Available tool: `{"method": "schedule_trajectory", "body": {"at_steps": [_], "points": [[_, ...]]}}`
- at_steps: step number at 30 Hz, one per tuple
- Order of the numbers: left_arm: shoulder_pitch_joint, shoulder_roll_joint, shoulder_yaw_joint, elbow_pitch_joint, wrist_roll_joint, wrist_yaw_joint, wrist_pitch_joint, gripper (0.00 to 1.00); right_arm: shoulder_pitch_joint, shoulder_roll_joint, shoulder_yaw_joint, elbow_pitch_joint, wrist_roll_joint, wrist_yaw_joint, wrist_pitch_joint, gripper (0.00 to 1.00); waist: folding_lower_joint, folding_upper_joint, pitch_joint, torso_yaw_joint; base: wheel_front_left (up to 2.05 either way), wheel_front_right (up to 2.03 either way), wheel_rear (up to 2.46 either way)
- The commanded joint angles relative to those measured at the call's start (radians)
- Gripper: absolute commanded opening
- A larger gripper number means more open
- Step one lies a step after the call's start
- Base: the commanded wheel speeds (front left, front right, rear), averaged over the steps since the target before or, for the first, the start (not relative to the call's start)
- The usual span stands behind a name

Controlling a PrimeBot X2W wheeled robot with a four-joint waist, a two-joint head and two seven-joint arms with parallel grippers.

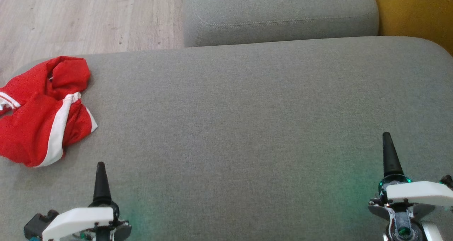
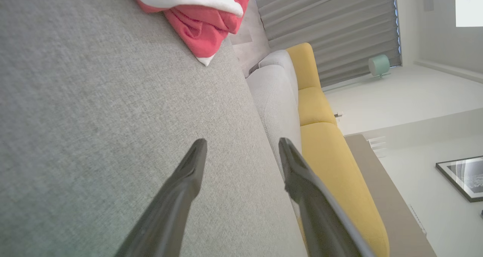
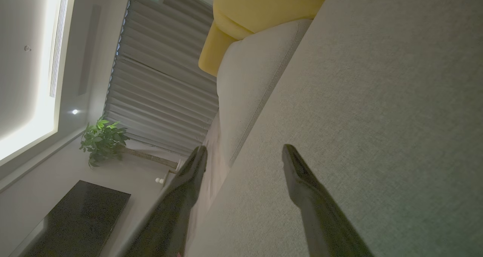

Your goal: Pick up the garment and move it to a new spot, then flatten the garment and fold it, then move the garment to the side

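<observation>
Overhead, in the head view, a crumpled red garment (image 1: 46,110) with white stripes lies at the far left of a broad grey seat cushion (image 1: 247,127), and part of it runs off the picture's left side. The left gripper (image 1: 101,172) sits at the near left with its dark finger pointing away, close to the garment's near hem but not touching it. The right gripper (image 1: 389,152) sits at the near right, well apart from the cloth. Both are seen edge-on here, so this angle does not show how wide their fingers stand. A second grey cushion (image 1: 283,14) lies beyond the seat, with pale wood floor (image 1: 88,18) at the far left and yellow upholstery (image 1: 417,11) at the far right.

From the left wrist view, the left gripper (image 2: 242,147) has its two fingers spread wide and holds nothing, poised over bare grey fabric. The garment (image 2: 203,26) rests farther along the cushion near its edge, red folds under a white panel. Past it are the yellow upholstery (image 2: 332,155), a grey curtain (image 2: 328,30) and a framed picture (image 2: 462,177).

From the right wrist view, the right gripper (image 3: 243,153) is likewise spread and empty over bare grey fabric. A potted plant (image 3: 102,140) and a dark TV screen are beyond.
</observation>
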Motion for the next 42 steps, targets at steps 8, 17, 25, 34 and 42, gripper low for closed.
{"method": "schedule_trajectory", "body": {"at_steps": [8,17,25,34,42], "points": [[-0.044,0.005,-0.011,-0.034,0.129,0.001,-0.032,1.00,-0.029,-0.018,0.027,-0.059,-0.130,0.003,-0.034,1.00,0.0000,0.0000,0.000,0.000,0.00,0.00,0.00],[-0.051,0.010,-0.025,-0.029,0.264,-0.001,-0.059,1.00,-0.028,-0.023,0.045,-0.073,-0.260,0.003,-0.061,1.00,0.0000,0.0000,0.001,-0.001,0.00,0.00,0.00],[-0.058,0.016,-0.036,-0.025,0.379,-0.002,-0.083,1.00,-0.028,-0.025,0.061,-0.082,-0.375,0.004,-0.085,1.00,0.0000,0.0000,0.002,-0.002,0.00,0.00,0.00],[-0.065,0.024,-0.050,-0.020,0.508,-0.004,-0.109,1.00,-0.028,-0.027,0.077,-0.094,-0.501,0.005,-0.111,1.00,0.0000,0.0000,0.002,-0.003,0.00,0.00,0.00],[-0.072,0.035,-0.064,-0.010,0.622,-0.004,-0.133,1.00,-0.030,-0.031,0.089,-0.102,-0.614,0.005,-0.135,1.00,0.0000,0.0000,0.002,-0.006,0.00,0.00,0.00]]}}
